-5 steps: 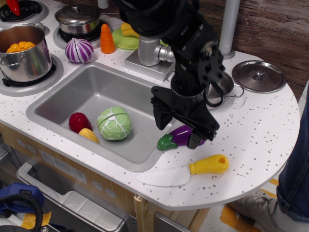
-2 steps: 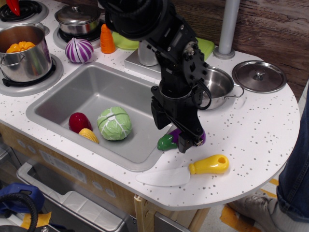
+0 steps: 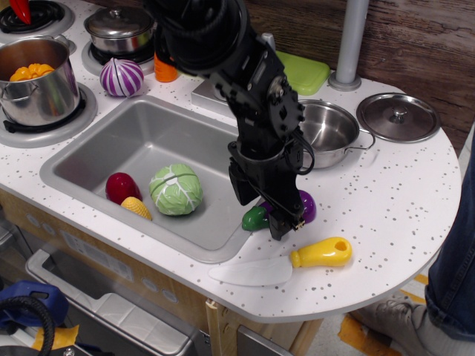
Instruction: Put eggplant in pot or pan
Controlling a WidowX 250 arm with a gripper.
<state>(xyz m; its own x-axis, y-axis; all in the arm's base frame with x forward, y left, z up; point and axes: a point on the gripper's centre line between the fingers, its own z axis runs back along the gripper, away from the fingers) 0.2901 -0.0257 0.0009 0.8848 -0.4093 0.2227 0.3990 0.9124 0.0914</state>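
Your gripper (image 3: 261, 211) is down at the counter's edge beside the sink (image 3: 89, 159), its two black fingers straddling the eggplant (image 3: 306, 207), one on the sink side and one toward you. They sit close around it, but you cannot tell whether they are actually pinching it. You see the eggplant's green stem cap poking out left of the fingers and its purple body showing to their right; it lies on the speckled counter (image 3: 401, 193), apart from the pan (image 3: 330, 130). The pan sits behind the arm, near the flat steel lid (image 3: 398, 116). Just in front of your gripper lies the toy knife (image 3: 282, 263), yellow handle to the right. In the sink you have a cabbage (image 3: 176, 188), a red piece and a corn cob. The striped onion (image 3: 121, 77) stands behind the sink.
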